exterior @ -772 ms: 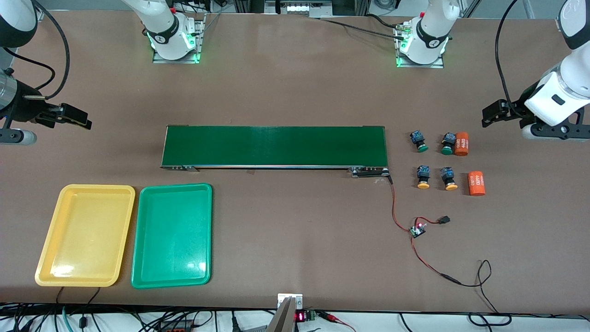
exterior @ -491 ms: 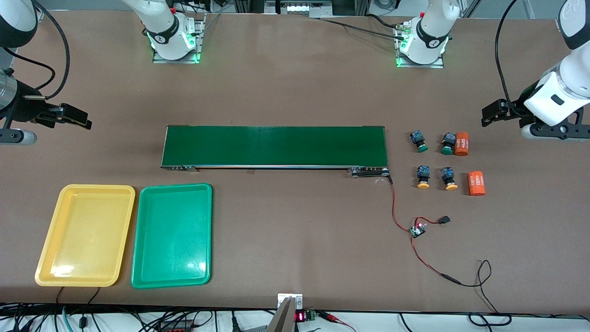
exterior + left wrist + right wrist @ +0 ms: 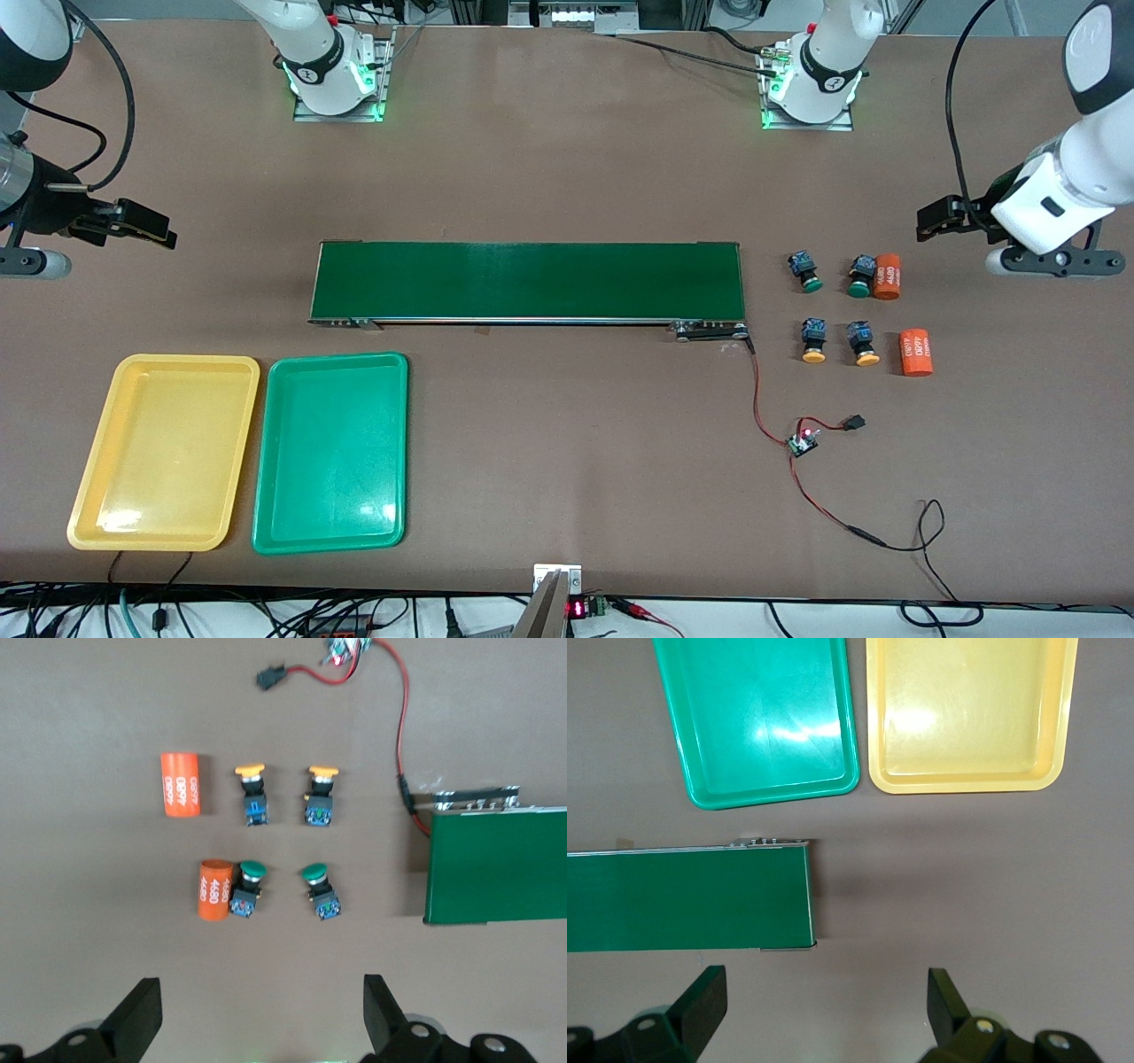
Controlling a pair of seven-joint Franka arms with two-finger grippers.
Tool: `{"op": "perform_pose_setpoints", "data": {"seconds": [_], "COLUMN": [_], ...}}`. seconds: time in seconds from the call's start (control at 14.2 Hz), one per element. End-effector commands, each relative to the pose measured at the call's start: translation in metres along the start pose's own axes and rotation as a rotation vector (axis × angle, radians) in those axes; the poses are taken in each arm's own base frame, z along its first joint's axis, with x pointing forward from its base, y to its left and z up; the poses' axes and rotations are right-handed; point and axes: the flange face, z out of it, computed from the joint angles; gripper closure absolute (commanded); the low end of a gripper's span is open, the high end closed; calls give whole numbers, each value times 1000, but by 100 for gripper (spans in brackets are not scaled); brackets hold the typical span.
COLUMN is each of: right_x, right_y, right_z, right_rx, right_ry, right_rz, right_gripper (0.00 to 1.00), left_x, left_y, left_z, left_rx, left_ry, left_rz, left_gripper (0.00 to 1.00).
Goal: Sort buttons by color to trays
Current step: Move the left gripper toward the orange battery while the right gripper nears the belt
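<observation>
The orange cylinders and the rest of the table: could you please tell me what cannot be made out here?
- Orange cylinders: white numbers too small in the front view, blurred in the left wrist view.
- Green button beside one cylinder: contact unclear, front view.
- Left gripper: fingers open, bases cut off by the picture edge.
- Right gripper: open, likewise cut off.
- Red wire: its end leaves the table edge.

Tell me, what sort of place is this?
Probably a robotics lab or test bench: two robot arms bolted to one table, a small conveyor belt with loose wiring, and buttons laid out near two trays.
</observation>
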Motion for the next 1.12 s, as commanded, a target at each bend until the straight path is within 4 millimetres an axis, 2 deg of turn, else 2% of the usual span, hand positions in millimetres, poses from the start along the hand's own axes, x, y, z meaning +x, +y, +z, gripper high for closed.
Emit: {"op": "perform_pose_setpoints", "data": {"seconds": [0.0, 0.14, 0.21, 0.42, 0.49, 0.63, 0.7, 0.77, 0.91, 1.05], "right_x": [0, 4, 12, 26, 31, 35, 37, 42, 43, 44], "right_y": [-1, -3, -5, -15, -16, -20, -20, -22, -26, -26], "right_z": [-3, 1, 11, 37, 49, 53, 56, 68, 72, 75], "right_rx": [-5, -4, -2, 0, 4, 5, 4, 1, 3, 2], "right_ry": [0, 2, 2, -26, -45, -40, -42, -53, -57, -65], "right_rz": [-9, -21, -26, -40, -40, -45, -44, -46, -51, -51], "right_gripper": [0, 0, 0, 0, 0, 0, 0, 0, 0, 0], "left_x": [34, 49, 60, 88, 96, 104, 106, 106, 105, 106], "left_y": [-15, -26, -41, -61, -78, -100, -102, -103, -102, -110], "left_z": [8, 25, 41, 77, 93, 129, 147, 168, 211, 256], "left_rx": [23, 22, 21, 85, 93, 93, 96, 97, 102, 107], "left_ry": [-87, -107, -111, -43, -22, 34, 66, 96, 170, 227], "left_rz": [-25, -33, -51, 46, 52, 80, 91, 94, 104, 112], "left_gripper": [0, 0, 0, 0, 0, 0, 0, 0, 0, 0]}}
